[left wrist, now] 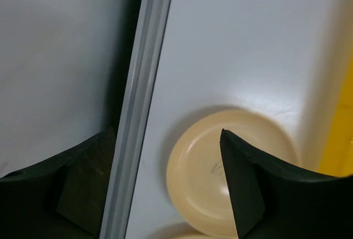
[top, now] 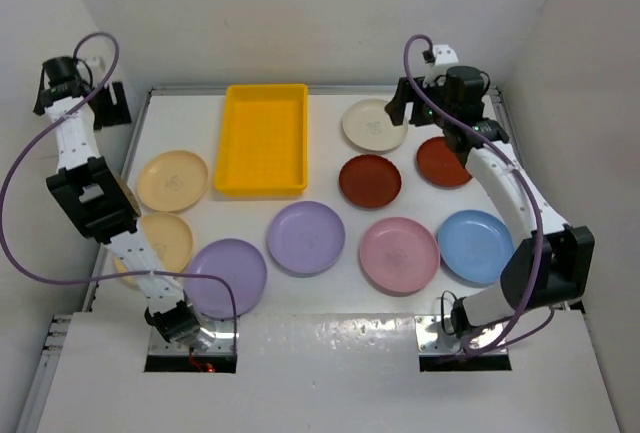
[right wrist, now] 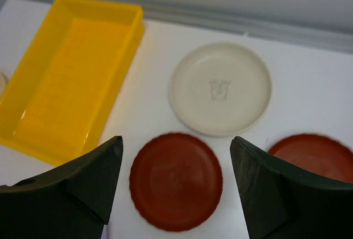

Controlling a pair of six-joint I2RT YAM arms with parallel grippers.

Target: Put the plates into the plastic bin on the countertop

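Top view plus both wrist views. Shows plastic bin point(top: 262, 139) at far-centre of table point(top: 325, 168), flat, open side up, nothing inside. Long axis runs near-to-far, away from arm bases, w/ short walls facing front and back. Shows nine plates flat on table, hollow side up, none in bin yet. Left of bin: tan plate point(top: 172, 180) and second tan plate point(top: 160, 243). Front: lavender plate point(top: 306, 237), second lavender plate point(top: 225, 276), pink plate point(top: 399, 255), blue plate point(top: 474, 246). Right of bin: cream plate point(top: 374, 125), brown-red plate point(top: 370, 181), second brown-red plate point(top: 443, 162). Being round, no long axis to any plate. Left fingers point(left wrist: 259, 184) spread apart, nothing between them, raised at far-left above edge rail point(left wrist: 140, 112) w/ a tan plate below. Right fingers point(right wrist: 71, 184) likewise apart and empty, poised above brown-red plate, cream plate just beyond. Probable failure modes: flat shallow rims give little to pinch, so closing fingers may skid a plate across the smooth table or nudge a neighbour instead of lifting. Bin looks only slightly wider than one plate, so an off-centre release may leave a plate propped on a wall or rim. W/ both arms reaching for the bin at once, risk of collision. Left fingers sit close to rail, so risk of a snag on descent.
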